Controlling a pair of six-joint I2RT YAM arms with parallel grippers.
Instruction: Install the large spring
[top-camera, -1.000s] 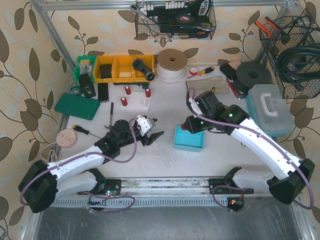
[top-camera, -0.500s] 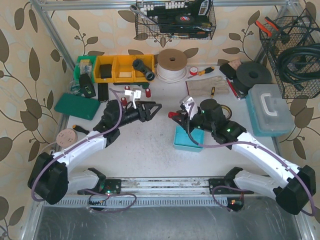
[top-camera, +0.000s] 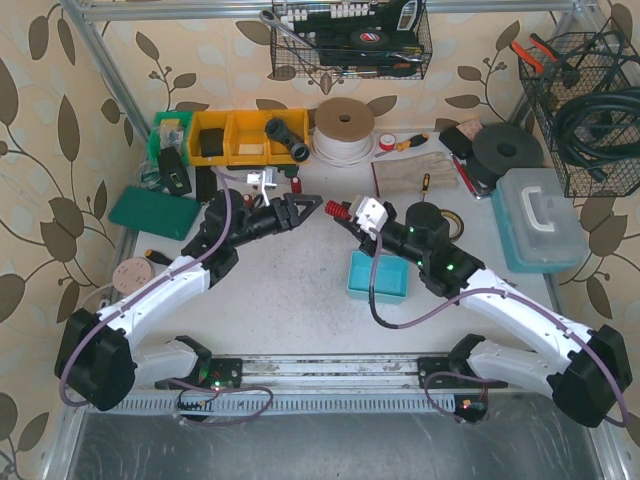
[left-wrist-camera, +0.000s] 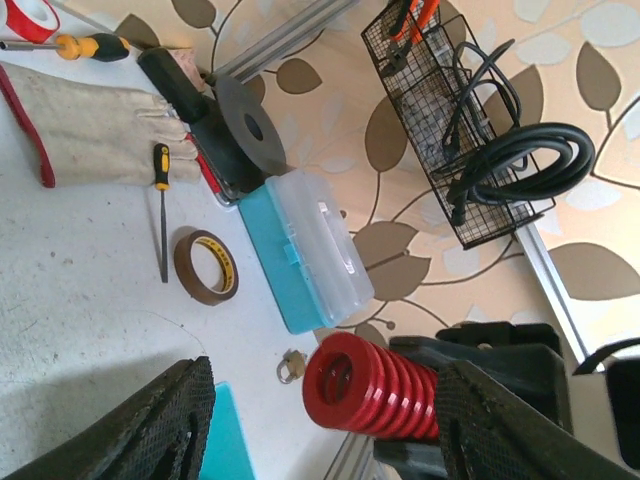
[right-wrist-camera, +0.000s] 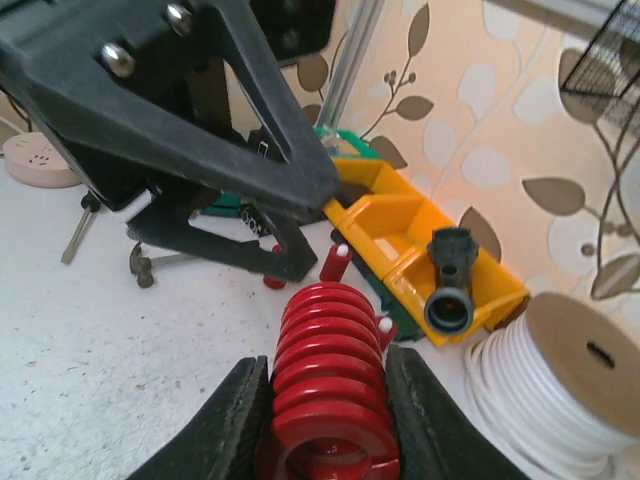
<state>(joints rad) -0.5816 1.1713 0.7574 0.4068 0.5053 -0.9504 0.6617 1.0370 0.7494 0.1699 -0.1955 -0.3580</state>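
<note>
Both arms have swung up and inward since a second ago, when our right gripper (top-camera: 347, 212) hung over the blue tray (top-camera: 378, 285) and our left gripper (top-camera: 312, 208) hung lower near the middle; now their tips nearly meet above the middle of the table (top-camera: 300, 300). We hold the large spring (right-wrist-camera: 330, 395) clamped in the right fingers (right-wrist-camera: 235, 425), its long axis running across the table with the free end aimed at the left gripper, whose jaws stand wide and empty just beside that end. We judge there is open room toward us, while red posts (top-camera: 296, 185) and yellow bins (top-camera: 235, 135) crowd the far side.
</note>
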